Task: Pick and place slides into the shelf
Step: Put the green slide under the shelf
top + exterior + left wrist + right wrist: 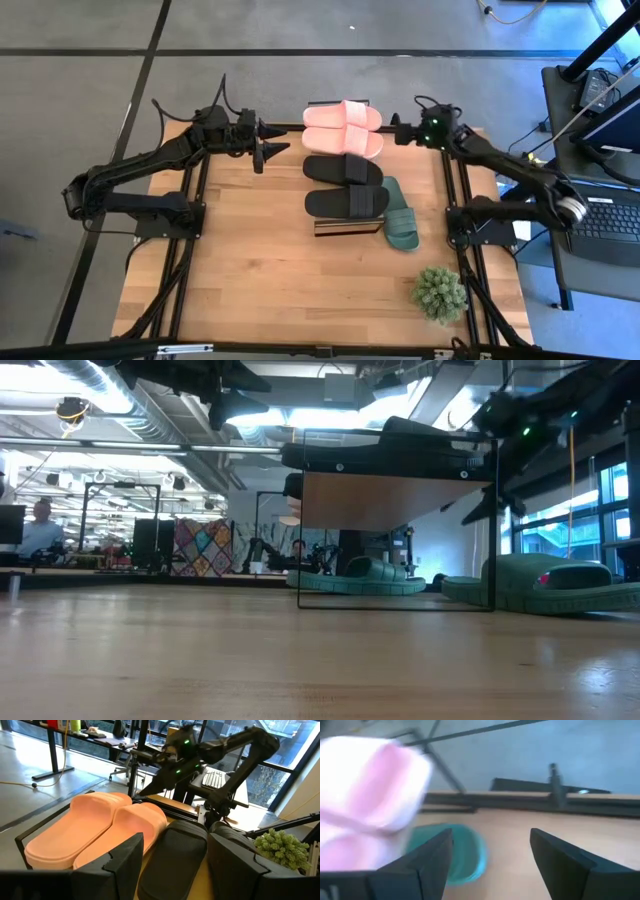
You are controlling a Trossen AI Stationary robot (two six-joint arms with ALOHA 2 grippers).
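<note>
The left gripper [268, 152] hangs empty with fingers spread, just left of the shelf [347, 228]; the right gripper [398, 131] mirrors it just right of the pink slides [343, 128], jaws likewise apart and holding nothing. Both seem posed to flank the rack. On the shelf's plank top lie the pink pair at the far end and the black slides [345, 186] nearer — chunky foam with wide, ribbed straps. One dark green slide [401, 224] rests on the tabletop at the shelf's right, another under the rack in the low view — probably awaiting placement. A spiky potted plant [440, 292] sits near right.
</note>
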